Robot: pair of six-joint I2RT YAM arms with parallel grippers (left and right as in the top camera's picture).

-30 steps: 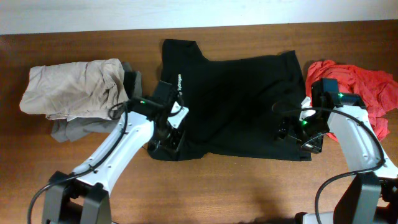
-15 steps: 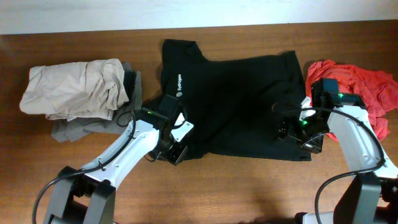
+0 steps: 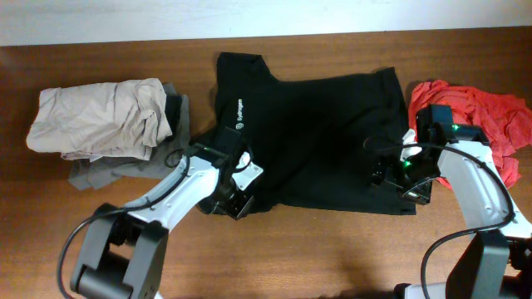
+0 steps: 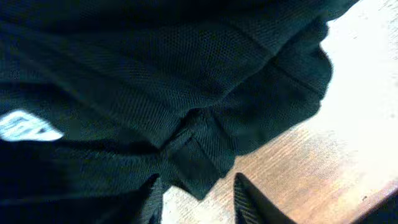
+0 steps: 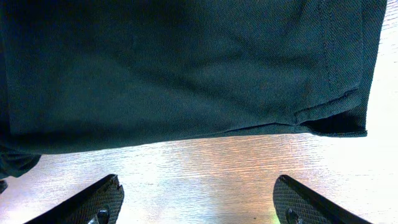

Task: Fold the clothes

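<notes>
A black T-shirt (image 3: 320, 133) lies spread flat in the middle of the wooden table. My left gripper (image 3: 231, 196) sits over its front left corner. In the left wrist view the fingers (image 4: 198, 202) are open and a folded corner of the black cloth (image 4: 199, 165) lies just ahead of them, not held. My right gripper (image 3: 405, 184) hovers over the shirt's front right hem. In the right wrist view its fingers (image 5: 198, 202) are wide open over bare wood, with the hem of the shirt (image 5: 186, 81) just beyond them.
A beige garment (image 3: 96, 116) lies on a grey one (image 3: 104, 170) at the left. A red garment (image 3: 478, 116) is crumpled at the right, behind the right arm. The wooden table (image 3: 332, 249) runs along the front.
My left gripper has moved down and right along the shirt's left edge to its front left corner. The right arm has not moved.
</notes>
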